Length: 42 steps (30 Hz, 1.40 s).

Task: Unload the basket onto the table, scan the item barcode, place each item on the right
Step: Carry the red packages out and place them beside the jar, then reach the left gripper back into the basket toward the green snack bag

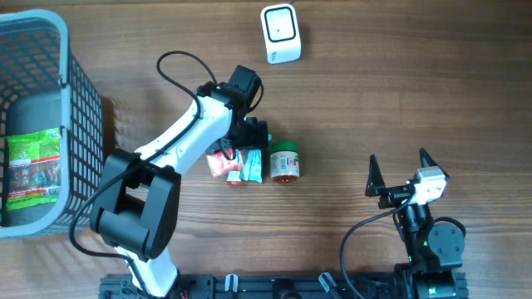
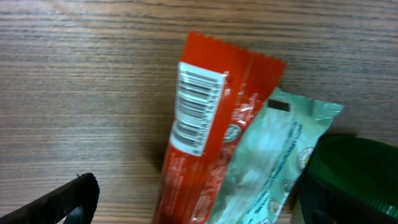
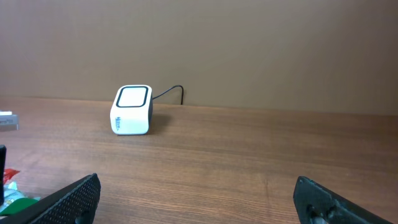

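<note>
The red packet [image 2: 205, 124] lies flat on the counter [image 1: 416, 83], right under the left pincer [image 1: 252, 139]. Its barcode [image 2: 196, 106] faces up. This pincer is spread wide and grips nothing. One finger [image 2: 74, 202] shows off to the packet's side, not touching it. In the left wrist view the packet's long side runs up and down. The fingers stand left and right of it, so I think they can close across its thin side. A pale green packet [image 2: 273, 162] touches the red one, and a jar [image 1: 284, 160] sits just beside that, so the grab is crowded. The right pincer [image 1: 399, 166] is also spread wide and empty, well apart. The left arm is nearer. The scanner [image 1: 280, 33] sits farther back.
</note>
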Tool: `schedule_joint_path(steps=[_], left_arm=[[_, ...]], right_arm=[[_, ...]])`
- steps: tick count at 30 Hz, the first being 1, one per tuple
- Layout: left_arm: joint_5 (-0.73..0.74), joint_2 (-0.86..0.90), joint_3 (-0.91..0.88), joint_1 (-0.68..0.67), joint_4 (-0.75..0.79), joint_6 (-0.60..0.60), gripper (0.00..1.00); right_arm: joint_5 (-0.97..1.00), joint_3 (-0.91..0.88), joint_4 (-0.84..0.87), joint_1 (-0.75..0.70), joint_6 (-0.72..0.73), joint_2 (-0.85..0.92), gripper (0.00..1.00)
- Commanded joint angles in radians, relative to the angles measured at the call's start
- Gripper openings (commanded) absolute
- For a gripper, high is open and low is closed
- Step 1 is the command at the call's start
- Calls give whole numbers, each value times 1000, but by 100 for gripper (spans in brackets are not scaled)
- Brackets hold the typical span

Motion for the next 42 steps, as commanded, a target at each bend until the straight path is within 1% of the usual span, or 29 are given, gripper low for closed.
schedule_joint_path(steps=[1, 6, 10, 12, 16, 22, 25, 26, 29, 33, 35, 38, 40, 42], left_arm=[[18, -25, 17, 4, -5, 5, 100], [19, -35, 31, 7, -3, 5, 100], [8, -95, 64, 6, -22, 5, 100], [-40, -158, 69, 6, -14, 5, 100], [-42, -237, 69, 6, -14, 5, 100], [-47, -264, 69, 7, -35, 5, 100], [-50, -274, 69, 29, -32, 5, 80], [-50, -280, 76, 41, -32, 5, 79], [-89, -305, 127, 89, -45, 5, 82], [-276, -362, 328, 208, -130, 5, 88], [-356, -388, 425, 280, -146, 13, 91], [-394, -426, 509, 393, -119, 87, 93], [-402, -454, 525, 489, -73, 139, 95], [-407, -469, 525, 605, -45, 160, 98]], right_arm=[[10, -1, 3, -4, 10, -6, 100], [10, -1, 3, -4, 10, -6, 100], [10, -1, 3, -4, 10, -6, 100], [9, -1, 3, -4, 10, -6, 99], [10, -1, 3, -4, 10, -6, 99], [10, -1, 3, -4, 10, -6, 100], [10, -1, 3, -4, 10, -6, 100], [10, -1, 3, -4, 10, -6, 100], [10, -1, 3, -4, 10, -6, 100], [10, -1, 3, -4, 10, -6, 100], [10, -1, 3, -4, 10, -6, 100], [10, -1, 3, -4, 11, -6, 100], [10, -1, 3, -4, 10, -6, 100], [10, -1, 3, -4, 10, -6, 100]])
